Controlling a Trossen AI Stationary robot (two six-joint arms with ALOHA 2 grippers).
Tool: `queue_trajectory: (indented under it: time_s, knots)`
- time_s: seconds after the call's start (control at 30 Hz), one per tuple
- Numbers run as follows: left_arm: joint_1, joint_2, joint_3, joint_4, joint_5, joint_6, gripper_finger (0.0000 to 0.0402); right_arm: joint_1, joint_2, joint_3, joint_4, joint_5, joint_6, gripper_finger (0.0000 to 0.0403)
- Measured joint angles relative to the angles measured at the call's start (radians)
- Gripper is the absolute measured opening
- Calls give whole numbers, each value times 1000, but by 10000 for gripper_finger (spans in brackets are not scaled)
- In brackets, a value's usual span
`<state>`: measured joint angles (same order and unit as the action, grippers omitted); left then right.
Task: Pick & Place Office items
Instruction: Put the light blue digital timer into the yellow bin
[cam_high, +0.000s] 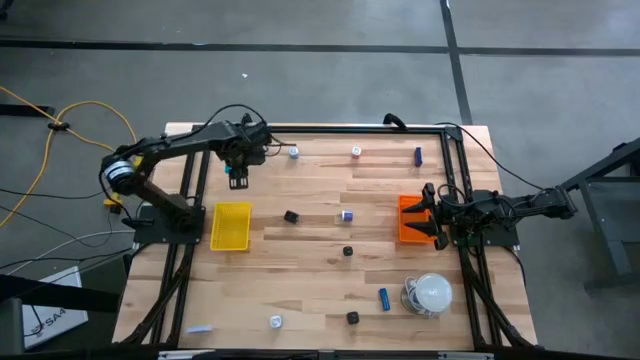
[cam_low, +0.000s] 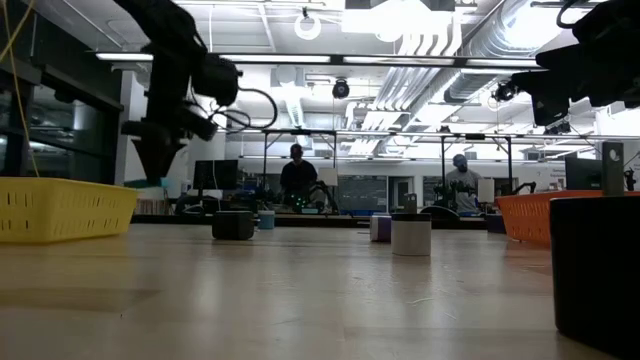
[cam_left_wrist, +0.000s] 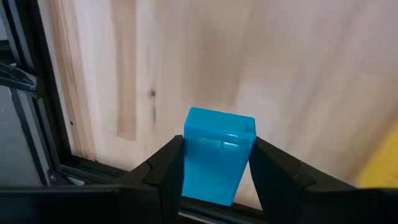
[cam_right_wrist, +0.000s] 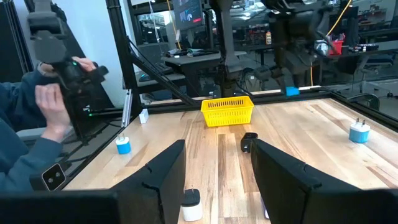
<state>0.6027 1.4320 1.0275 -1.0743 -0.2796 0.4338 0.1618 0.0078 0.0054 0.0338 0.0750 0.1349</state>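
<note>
My left gripper (cam_high: 237, 176) hangs above the table's far left part, beyond the yellow tray (cam_high: 231, 226), shut on a small bright-blue block (cam_left_wrist: 217, 155). The right wrist view shows that block (cam_right_wrist: 291, 91) in the air to the right of the yellow tray (cam_right_wrist: 227, 111). Other office items lie scattered on the wood: a black block (cam_high: 291, 216), a purple-white bit (cam_high: 346, 214), a blue stick (cam_high: 384, 298), and more. My right gripper (cam_right_wrist: 217, 180) waits open and level over the orange tray (cam_high: 412, 218) at the right, with nothing between its fingers. My left gripper pinches the blue block by two opposite sides (cam_left_wrist: 189, 155) between its two fingers (cam_left_wrist: 165, 168). The fingers come from above, pointing steeply down. The block's free end sticks out beyond the fingertips, and the block is lifted clear of the table.
A white dome with a coiled cable (cam_high: 432, 292) stands near the front right. A black frame rail (cam_high: 350, 128) runs around the table's edge. A person (cam_right_wrist: 37, 106) holding a device stands beyond the table; more people show far off in the room (cam_low: 297, 170).
</note>
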Motion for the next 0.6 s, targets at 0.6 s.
queue_trajectory:
  time_s: [0.6]
  knots:
    - [-345,-140,65,-230,27,-329,154,0,0,0,0,0,0,169]
